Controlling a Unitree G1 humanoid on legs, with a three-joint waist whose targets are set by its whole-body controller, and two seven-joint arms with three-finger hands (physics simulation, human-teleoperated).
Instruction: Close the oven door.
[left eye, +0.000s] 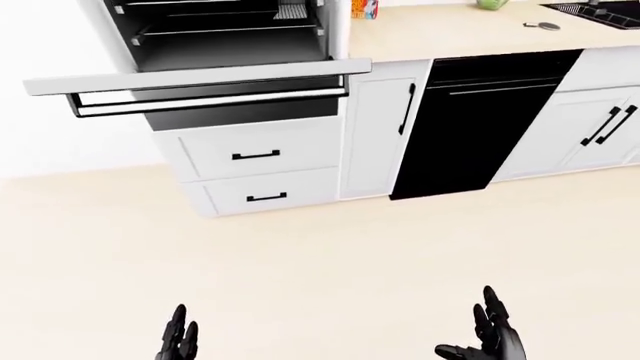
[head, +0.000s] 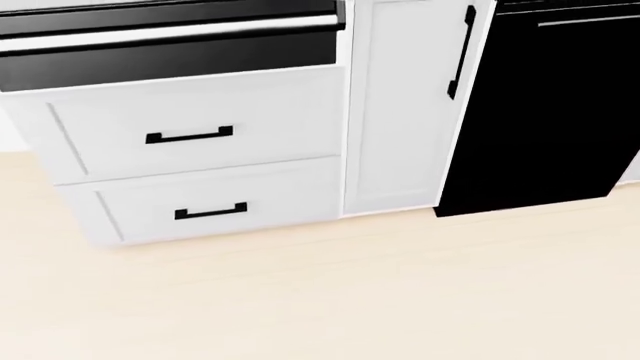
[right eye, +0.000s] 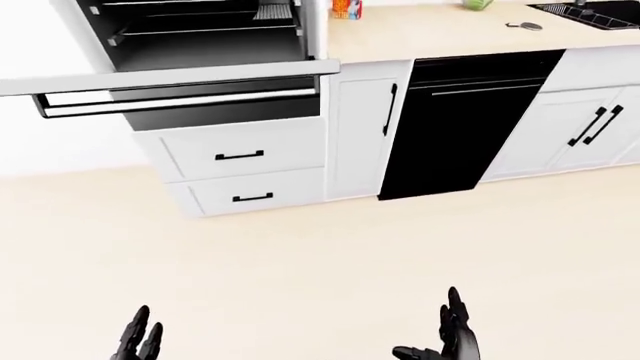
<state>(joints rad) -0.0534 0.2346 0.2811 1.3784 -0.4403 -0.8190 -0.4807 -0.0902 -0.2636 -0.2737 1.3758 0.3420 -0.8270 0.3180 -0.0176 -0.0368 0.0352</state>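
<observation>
1. Oven door (left eye: 190, 79) hangs open, flat, upper left of left-eye view, racks visible above, two drawers (left eye: 255, 155) below
2. Left hand (left eye: 180, 339) and right hand (left eye: 490, 334) low over floor, fingers spread, empty, well apart from door
3. Step: approach. Next: walk closer, raise hand under door edge, push up

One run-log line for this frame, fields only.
oven door: open, folded down | left hand: open, empty, low over floor | right hand: open, empty | contact: none | stage: approach, door not reached
</observation>
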